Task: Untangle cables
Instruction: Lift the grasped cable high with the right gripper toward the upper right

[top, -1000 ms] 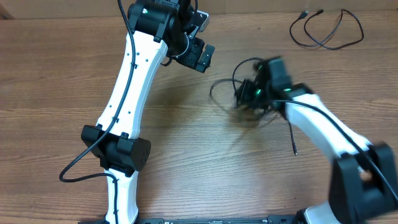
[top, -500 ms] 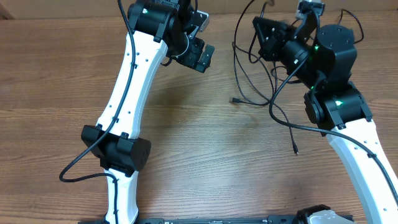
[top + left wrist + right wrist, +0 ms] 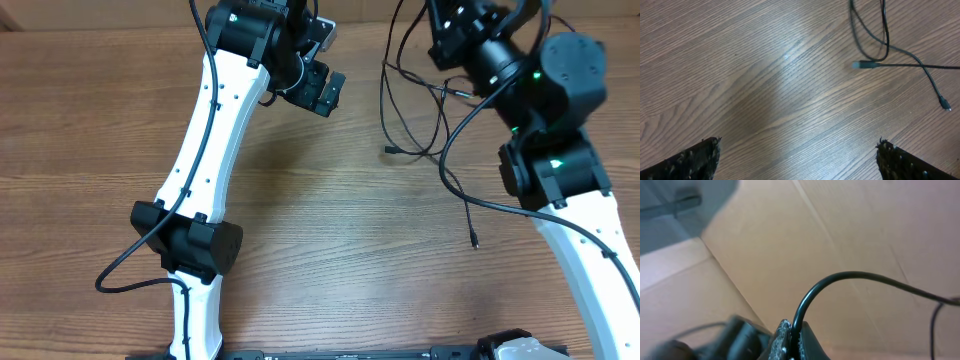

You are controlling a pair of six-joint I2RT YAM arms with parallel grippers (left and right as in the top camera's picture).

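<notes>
The cables are black. The table is brown with wood grain. The arms are white and black.

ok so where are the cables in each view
overhead: cables at top right, loops running down to a plug on the table.
left wrist: top right corner, strands and the same plug on the wood.
right wrist: one cable arcs rightward from between the shut right fingers, bottom centre; plug not in view.
shared landmark: the plug, in overhead and left wrist.
</notes>
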